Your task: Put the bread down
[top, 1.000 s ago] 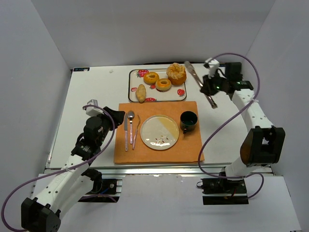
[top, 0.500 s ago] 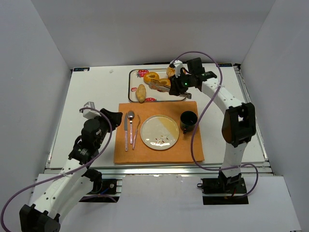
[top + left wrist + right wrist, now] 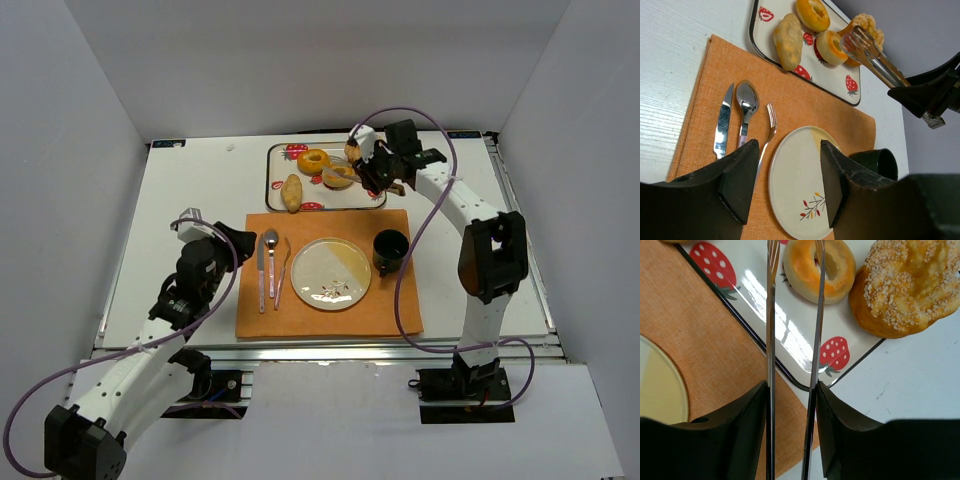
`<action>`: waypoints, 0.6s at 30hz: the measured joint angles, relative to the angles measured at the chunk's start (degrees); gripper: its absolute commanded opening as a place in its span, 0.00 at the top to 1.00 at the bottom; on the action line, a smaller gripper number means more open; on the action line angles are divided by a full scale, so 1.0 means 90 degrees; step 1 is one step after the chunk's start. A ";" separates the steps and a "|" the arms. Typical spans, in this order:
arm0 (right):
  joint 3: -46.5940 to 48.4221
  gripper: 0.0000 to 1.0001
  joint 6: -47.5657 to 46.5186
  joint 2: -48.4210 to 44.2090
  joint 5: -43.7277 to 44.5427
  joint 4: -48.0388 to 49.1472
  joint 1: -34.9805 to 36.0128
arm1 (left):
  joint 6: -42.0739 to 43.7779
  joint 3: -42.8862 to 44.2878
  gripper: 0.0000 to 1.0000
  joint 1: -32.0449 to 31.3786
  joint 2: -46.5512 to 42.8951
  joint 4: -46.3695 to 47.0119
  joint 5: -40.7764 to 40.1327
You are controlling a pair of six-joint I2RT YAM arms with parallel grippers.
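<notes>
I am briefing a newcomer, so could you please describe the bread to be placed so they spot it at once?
Find the strawberry-print tray beyond the orange mat. The bread is the right-hand of two rings on it, between the long roll and the seeded bun, at the tongs' tips. It is paler and browner than its bright yellow-orange twin.
</notes>
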 measured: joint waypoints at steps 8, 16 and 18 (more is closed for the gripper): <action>-0.0124 0.52 -0.0702 0.0017 0.0678 0.0163 0.0255 | 0.0029 0.0000 0.38 0.0000 0.0204 0.0063 0.0029; -0.0124 0.50 -0.0988 0.0328 0.0964 0.0245 0.0274 | 0.0027 0.0000 0.38 0.0000 0.0126 0.0185 0.0029; -0.0124 0.50 -0.1015 0.0410 0.1001 0.0221 0.0279 | 0.0027 0.0000 0.38 0.0000 0.0117 0.0189 0.0029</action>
